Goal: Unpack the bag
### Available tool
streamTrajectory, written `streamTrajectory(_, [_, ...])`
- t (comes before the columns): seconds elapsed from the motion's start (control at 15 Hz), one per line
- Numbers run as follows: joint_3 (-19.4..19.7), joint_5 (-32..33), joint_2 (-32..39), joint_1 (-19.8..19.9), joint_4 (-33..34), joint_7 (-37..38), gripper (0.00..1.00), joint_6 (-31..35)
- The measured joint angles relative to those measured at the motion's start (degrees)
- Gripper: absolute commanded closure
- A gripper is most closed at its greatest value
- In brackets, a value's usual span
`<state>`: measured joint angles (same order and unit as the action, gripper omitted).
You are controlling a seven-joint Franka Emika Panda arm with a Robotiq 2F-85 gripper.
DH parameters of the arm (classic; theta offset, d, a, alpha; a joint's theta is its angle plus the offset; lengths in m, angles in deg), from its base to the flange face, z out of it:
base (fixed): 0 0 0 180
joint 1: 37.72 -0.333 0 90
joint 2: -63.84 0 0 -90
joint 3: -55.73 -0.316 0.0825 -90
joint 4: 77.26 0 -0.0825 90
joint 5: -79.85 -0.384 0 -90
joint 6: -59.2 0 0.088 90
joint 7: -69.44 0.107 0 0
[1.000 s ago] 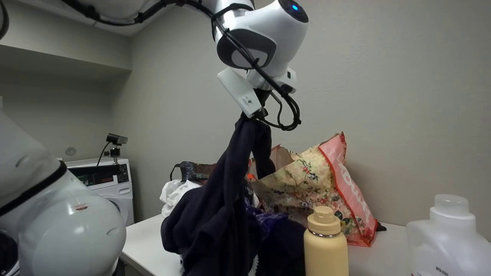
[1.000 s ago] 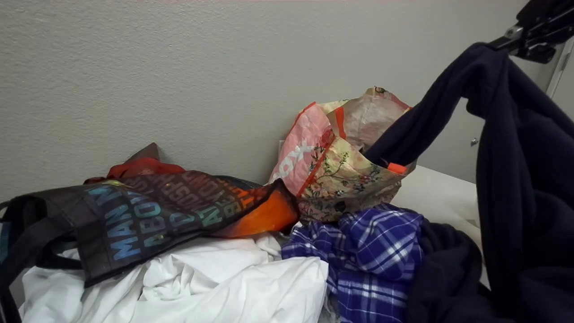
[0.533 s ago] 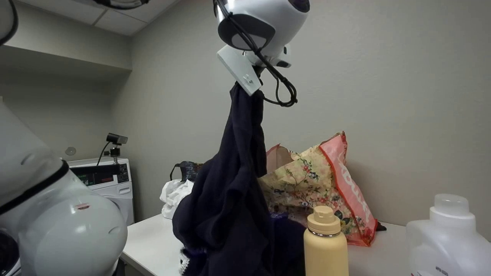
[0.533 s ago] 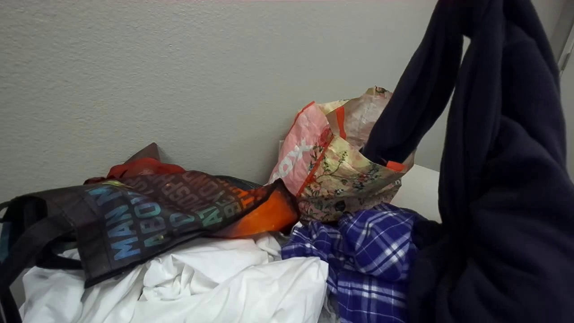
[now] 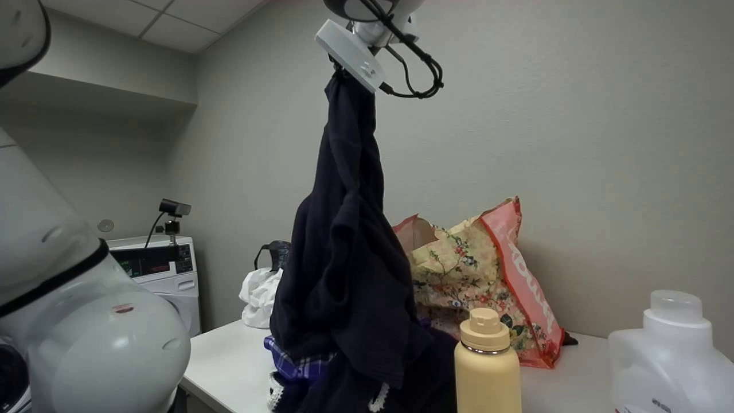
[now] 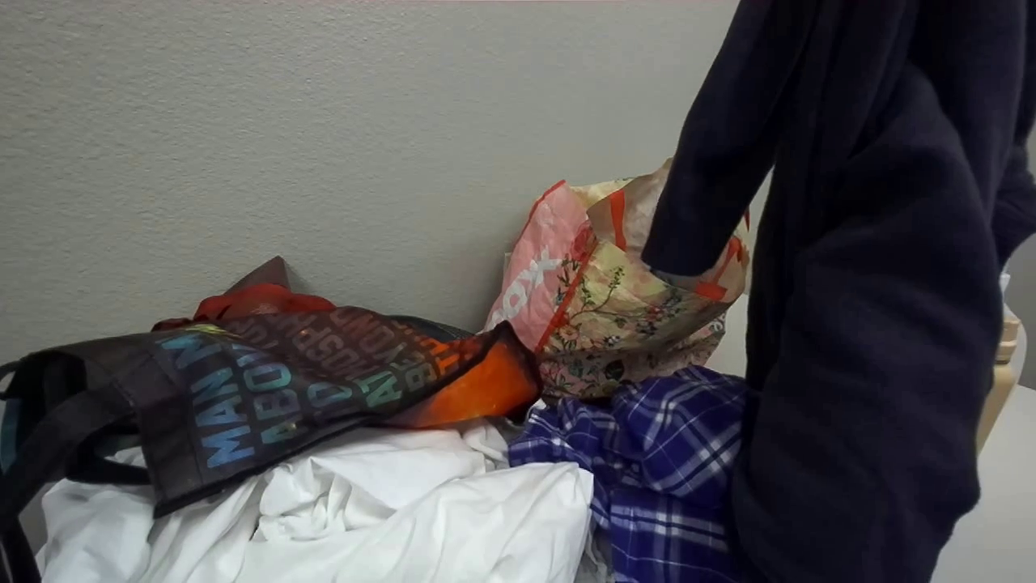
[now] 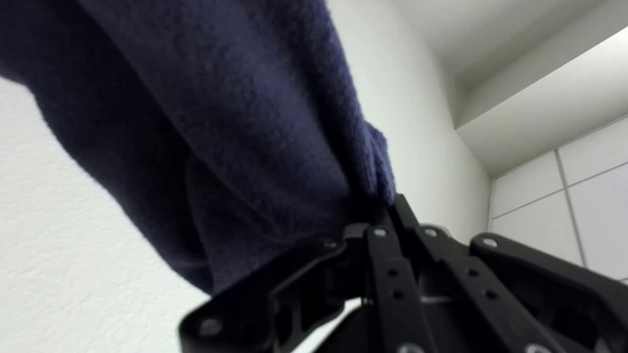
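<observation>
Navy garment: Hauled higher since the frame half a second ago, it drops in long folds beside the floral bag; its sleeve, then dipped into the mouth, now shows an end at the rim.
Gripper: High above the bag, fingers drawn tight together, it pinches a bunched fold of the navy garment.
Floral bag: It sags on the counter, mouth agape, a red strap showing inside; how much remains within, we cannot see.
Sleeve: We judge the step in hand to be the pulling of this one piece from the bag, nearly done, though we cannot tell whether the end hangs over the mouth or just in front of it.
Counter: The next move, as we read it, calls for a touch more lift clear of the bag's rim, a carry aside, then a lowering beside the bag before the grip loosens.
Plaid cloth: Heaped just beside the bag, it neighbours the white cloth, where a black lettered bag lies; the hanging folds could, we think, drag the plaid along.
Bottle: Tan and upright near the bag; a wide swing, in our view, might topple it.
</observation>
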<state>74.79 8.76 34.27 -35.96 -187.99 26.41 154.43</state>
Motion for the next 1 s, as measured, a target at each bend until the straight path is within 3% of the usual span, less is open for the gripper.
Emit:
streamTrajectory(0.53, [-0.3,-1.0,2.1,0.8,4.3,-3.7,0.97,-11.0])
streamTrajectory(0.8, [-2.2,3.7,5.7,2.0,4.6,-1.5,0.97,-13.6])
streamTrajectory(1.0, [-4.8,9.8,7.4,4.1,4.5,0.8,0.97,-11.6])
